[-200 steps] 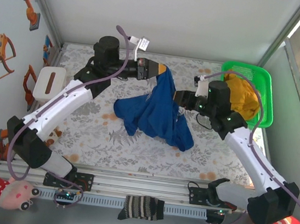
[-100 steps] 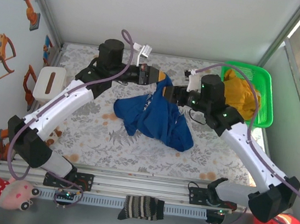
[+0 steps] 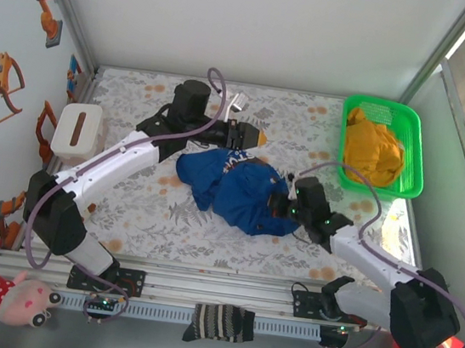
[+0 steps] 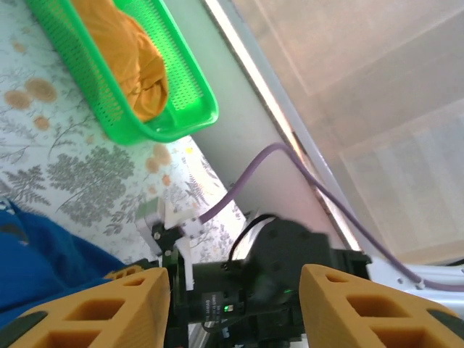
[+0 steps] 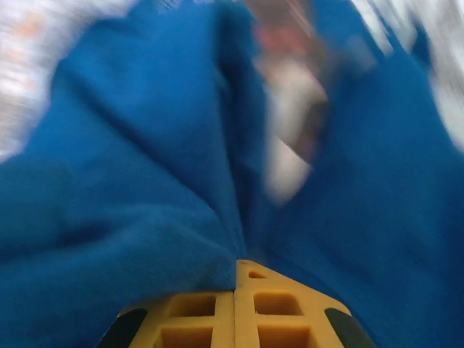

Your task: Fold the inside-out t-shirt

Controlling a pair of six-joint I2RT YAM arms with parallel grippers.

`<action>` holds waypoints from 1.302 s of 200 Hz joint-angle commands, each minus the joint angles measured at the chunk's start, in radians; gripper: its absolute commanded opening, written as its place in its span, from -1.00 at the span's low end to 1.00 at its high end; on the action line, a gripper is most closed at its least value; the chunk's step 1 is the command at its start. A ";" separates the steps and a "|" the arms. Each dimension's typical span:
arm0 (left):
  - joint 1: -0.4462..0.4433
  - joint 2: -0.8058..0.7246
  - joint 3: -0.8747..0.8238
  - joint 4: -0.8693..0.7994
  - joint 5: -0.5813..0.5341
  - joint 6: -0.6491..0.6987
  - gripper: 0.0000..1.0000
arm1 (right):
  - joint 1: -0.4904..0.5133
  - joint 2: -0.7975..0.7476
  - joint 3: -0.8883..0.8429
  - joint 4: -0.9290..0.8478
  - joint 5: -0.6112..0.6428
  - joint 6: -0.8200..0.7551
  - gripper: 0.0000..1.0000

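Top external: inside-out t-shirt (image 3: 232, 188) lies between left claw (image 3: 260, 135) and right claw (image 3: 277, 204).

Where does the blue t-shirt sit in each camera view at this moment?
Top external: t-shirt crumpled, centre of the picture.
Left wrist: t-shirt as a blue patch at the bottom-left corner.
Right wrist: t-shirt close up, folds left and right of centre.
Shared landmark: green basket, right of the shirt from above, top-left in the left wrist view.

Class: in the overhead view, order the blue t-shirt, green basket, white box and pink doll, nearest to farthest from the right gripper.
1. blue t-shirt, touching right gripper
2. green basket, back right
3. white box, left
4. pink doll, front-left corner
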 commanded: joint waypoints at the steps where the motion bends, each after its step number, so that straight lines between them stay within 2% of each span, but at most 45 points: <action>1: 0.017 -0.022 -0.040 0.002 -0.037 0.027 0.05 | 0.005 -0.007 -0.086 0.084 0.100 0.149 -0.53; 12: 0.031 -0.030 -0.066 -0.023 -0.066 0.042 0.08 | 0.007 -0.030 -0.070 0.000 0.131 0.151 -0.32; 32: 0.058 -0.053 -0.119 -0.056 -0.116 0.062 0.14 | 0.009 -0.128 0.004 -0.193 0.232 0.122 -0.19; 56: 0.075 -0.065 -0.175 -0.084 -0.163 0.079 0.18 | 0.009 -0.200 0.139 -0.392 0.331 0.050 -0.16; 78: 0.069 -0.048 -0.211 -0.086 -0.161 0.092 0.17 | 0.009 -0.203 0.234 -0.466 0.323 -0.009 -0.14; 133: 0.046 0.003 -0.292 -0.093 -0.181 0.118 0.19 | 0.032 -0.148 0.314 -0.471 0.238 -0.049 -0.09; 172: 0.022 0.064 -0.312 -0.080 -0.197 0.132 0.19 | 0.090 -0.017 0.333 -0.428 0.249 -0.078 -0.08; 215: 0.018 0.118 -0.314 -0.075 -0.199 0.147 0.19 | 0.096 0.098 0.383 -0.402 0.266 -0.130 -0.08; 239: 0.018 0.142 -0.316 -0.061 -0.196 0.148 0.19 | 0.096 0.135 0.390 -0.388 0.254 -0.148 -0.20; 260: 0.017 0.171 -0.314 -0.041 -0.187 0.144 0.19 | 0.096 0.143 0.393 -0.380 0.236 -0.154 -0.60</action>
